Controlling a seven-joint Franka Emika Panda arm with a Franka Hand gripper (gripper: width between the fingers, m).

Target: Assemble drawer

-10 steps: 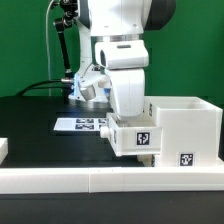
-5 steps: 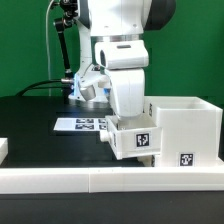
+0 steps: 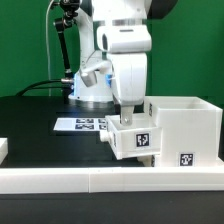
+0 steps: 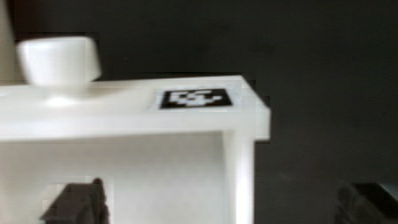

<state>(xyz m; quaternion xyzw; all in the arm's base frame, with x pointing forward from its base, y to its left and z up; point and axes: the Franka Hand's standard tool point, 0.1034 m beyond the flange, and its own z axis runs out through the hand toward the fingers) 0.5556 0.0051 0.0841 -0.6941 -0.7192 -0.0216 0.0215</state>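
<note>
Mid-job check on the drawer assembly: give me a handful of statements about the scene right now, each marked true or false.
1. The small tray sits at the casing's side toward the exterior view's left. True.
2. The marker board is stacked on top of the casing. False: it lies flat on the black table, off to the exterior view's left of the casing.
3. In the wrist view the gripper shows its fingers spread apart. True.
4. The casing carries no tag. False: a black-and-white tag shows on its front.
5. A low white rail runs along the table's near edge. True.
</note>
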